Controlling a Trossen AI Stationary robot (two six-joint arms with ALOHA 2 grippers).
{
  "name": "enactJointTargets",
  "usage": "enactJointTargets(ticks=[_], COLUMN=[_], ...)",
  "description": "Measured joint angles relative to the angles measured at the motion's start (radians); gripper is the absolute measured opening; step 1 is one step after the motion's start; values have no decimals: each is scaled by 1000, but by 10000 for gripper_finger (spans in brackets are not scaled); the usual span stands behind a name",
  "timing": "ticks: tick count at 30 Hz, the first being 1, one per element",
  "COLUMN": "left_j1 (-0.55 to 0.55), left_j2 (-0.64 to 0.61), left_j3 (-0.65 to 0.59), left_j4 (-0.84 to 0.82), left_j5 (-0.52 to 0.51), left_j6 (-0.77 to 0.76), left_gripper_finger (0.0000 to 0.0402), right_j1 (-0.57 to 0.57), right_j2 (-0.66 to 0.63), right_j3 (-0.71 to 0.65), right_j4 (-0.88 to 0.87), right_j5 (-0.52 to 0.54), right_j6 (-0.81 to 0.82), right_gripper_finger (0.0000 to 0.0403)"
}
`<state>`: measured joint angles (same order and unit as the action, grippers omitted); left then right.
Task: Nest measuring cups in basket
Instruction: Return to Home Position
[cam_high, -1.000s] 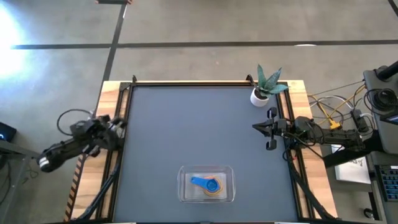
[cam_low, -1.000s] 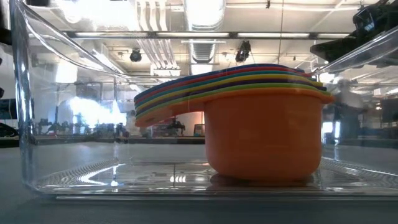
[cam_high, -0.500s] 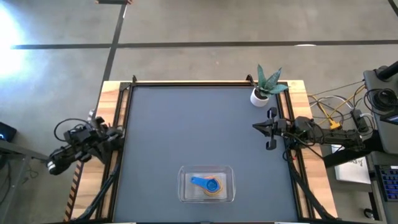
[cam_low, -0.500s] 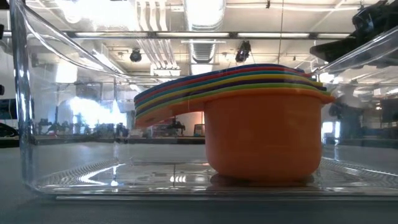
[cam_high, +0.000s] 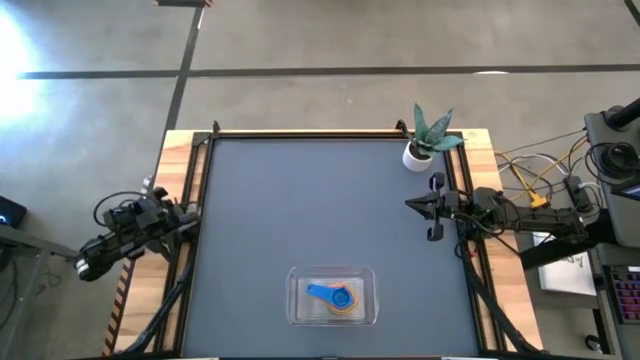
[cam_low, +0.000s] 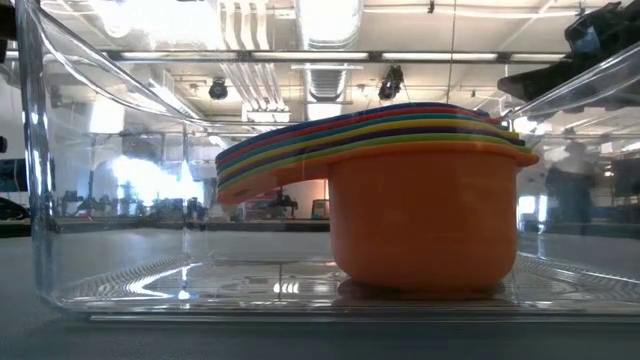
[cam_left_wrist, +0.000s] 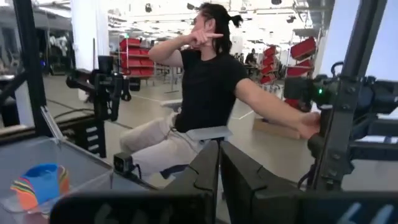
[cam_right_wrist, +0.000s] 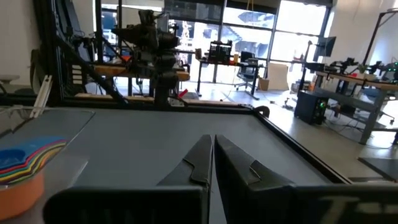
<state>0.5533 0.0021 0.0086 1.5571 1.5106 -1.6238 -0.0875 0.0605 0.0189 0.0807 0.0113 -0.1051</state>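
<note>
The measuring cups (cam_high: 335, 297) sit nested in one stack inside the clear basket (cam_high: 296, 300) near the table's near edge. In the low view the orange cup (cam_low: 425, 225) is at the bottom and stands on the basket's floor (cam_low: 200, 285), with the other colours stacked in it and the handles fanned out to one side. The blue cup is on top. My left gripper (cam_high: 188, 211) is shut and empty at the table's left edge. My right gripper (cam_high: 412, 205) is shut and empty near the right edge. The stack also shows in the left wrist view (cam_left_wrist: 40, 183) and the right wrist view (cam_right_wrist: 25, 165).
A small white pot with a green plant (cam_high: 418, 150) stands at the far right corner. Black rails (cam_high: 200, 180) run along the table's sides. A person (cam_left_wrist: 205, 87) sits beyond the table in the left wrist view. Cables lie off the table's right side (cam_high: 540, 185).
My left arm has drawn back a little at the table's left edge, its gripper going slightly toward the near edge. The cups and the basket have stayed where they were.
</note>
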Motion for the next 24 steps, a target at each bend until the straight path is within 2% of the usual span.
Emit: enactJointTargets(ticks=[6, 9, 14, 24], left_j1=[0, 0, 0, 0], left_j2=[0, 0, 0, 0], left_j3=[0, 0, 5, 8], left_j4=[-4, -3, -3, -3], left_j5=[24, 26, 20, -43], left_j6=[-141, -147, -32, 98], left_gripper_finger=[0, 0, 0, 0], right_j1=[0, 0, 0, 0], right_j2=[0, 0, 0, 0], right_j3=[2, 2, 3, 5], right_j4=[0, 0, 0, 0], right_j5=[0, 0, 0, 0], right_j6=[0, 0, 0, 0], right_gripper_finger=[9, 9, 9, 9])
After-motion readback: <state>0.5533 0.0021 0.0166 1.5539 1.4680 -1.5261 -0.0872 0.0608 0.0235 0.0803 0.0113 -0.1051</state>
